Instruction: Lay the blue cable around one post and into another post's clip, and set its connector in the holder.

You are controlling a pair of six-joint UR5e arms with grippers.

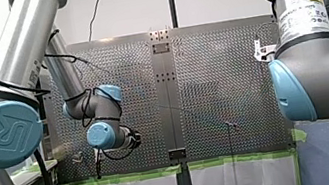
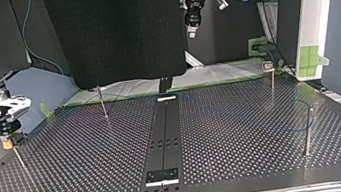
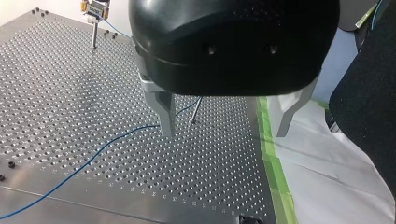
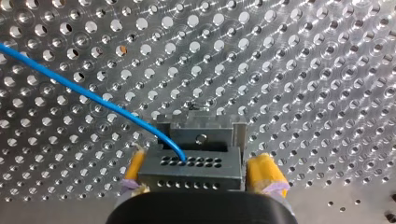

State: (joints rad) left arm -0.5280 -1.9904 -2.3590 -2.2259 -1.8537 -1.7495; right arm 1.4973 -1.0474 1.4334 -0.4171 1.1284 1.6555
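My right gripper [image 4: 200,176] is clamped on the grey connector [image 4: 190,169], with its yellow pads [image 4: 265,172] pressed against the block's two sides. The blue cable [image 4: 84,95] leaves the connector's holed face and runs off low over the perforated table [image 4: 303,70]. Just ahead of the connector stands the metal holder [image 4: 201,133]. From this angle I cannot tell whether the connector is seated in it.

My left gripper [image 3: 225,122] hangs released above the table near its taped edge. Its metal fingers [image 3: 166,114] are wide apart with nothing between them. This wrist view shows the cable's run. It crosses the table under the gripper, passes close by a thin post [image 3: 195,111] and leads to the far corner. There the right gripper shows small, on top of a slim stem [image 3: 94,37]. Along the table's edge lies a green tape strip [image 3: 271,154], and beyond it a white sheet [image 3: 327,177].

The top view adds what neither wrist view gives. A clip post [image 2: 271,81] stands at the far right, and a plain post [image 2: 308,132] stands nearer at the right with a loop of the cable near its top. A third post [image 2: 103,104] stands far at left of centre. In the front view my right arm's big joint [image 1: 322,78] hides the right gripper.
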